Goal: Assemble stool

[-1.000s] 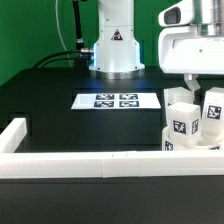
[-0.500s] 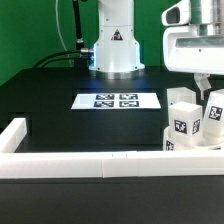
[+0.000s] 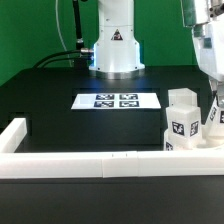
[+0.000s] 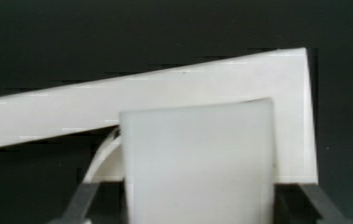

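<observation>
In the wrist view a white blocky stool leg [image 4: 194, 160] fills the space between my gripper's [image 4: 194, 205] two dark fingers [image 4: 89, 198], which press on its sides. In the exterior view the gripper [image 3: 212, 98] reaches down at the far right edge onto that leg [image 3: 215, 118], which is partly cut off by the frame. A second tagged leg [image 3: 182, 115] stands upright just to its left. More white stool parts [image 3: 190, 143] lie low behind the rail; I cannot tell whether the seat is among them.
A long white border rail [image 3: 90, 162] runs along the table's front, with a side piece [image 3: 15, 132] at the exterior view's left. The marker board [image 3: 117, 101] lies flat mid-table. The arm's base [image 3: 114, 45] stands behind it.
The jaws have closed on the right-hand leg. The hand has turned at the exterior view's right edge and still shows only partly.
</observation>
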You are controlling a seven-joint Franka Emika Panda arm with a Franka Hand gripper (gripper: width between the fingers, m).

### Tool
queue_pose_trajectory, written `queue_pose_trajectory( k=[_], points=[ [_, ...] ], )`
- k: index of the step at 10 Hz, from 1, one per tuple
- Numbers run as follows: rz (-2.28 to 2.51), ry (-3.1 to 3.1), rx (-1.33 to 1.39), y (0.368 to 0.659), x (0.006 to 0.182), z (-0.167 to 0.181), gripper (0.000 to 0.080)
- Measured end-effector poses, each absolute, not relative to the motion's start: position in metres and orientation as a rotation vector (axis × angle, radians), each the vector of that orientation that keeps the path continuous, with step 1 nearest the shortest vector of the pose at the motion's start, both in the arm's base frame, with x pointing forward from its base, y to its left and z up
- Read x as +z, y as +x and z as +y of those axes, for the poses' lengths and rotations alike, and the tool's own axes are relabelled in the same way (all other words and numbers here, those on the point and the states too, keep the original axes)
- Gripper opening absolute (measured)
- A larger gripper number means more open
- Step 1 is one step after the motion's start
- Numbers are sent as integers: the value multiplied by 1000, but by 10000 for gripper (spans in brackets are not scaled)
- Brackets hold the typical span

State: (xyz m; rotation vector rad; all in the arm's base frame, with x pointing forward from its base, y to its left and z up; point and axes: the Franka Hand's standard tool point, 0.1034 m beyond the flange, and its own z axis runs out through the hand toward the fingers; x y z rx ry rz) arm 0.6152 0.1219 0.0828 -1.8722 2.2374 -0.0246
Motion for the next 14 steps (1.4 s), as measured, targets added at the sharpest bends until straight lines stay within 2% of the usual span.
queue_pose_trajectory(
  k=[4,6,9,10,11,12,14],
  points=[
    [2414,-1635,14,615,82,123,340],
    [2578,-1301,63,615,82,120,340],
    [2545,-1310,48,614,81,121,348],
    [2508,-1381,41,614,82,122,535],
    [2416,-1541,49,613,87,124,535],
    [2274,-1740,51,613,95,124,625],
    [1990,-2063,63,613,106,129,642]
  ],
)
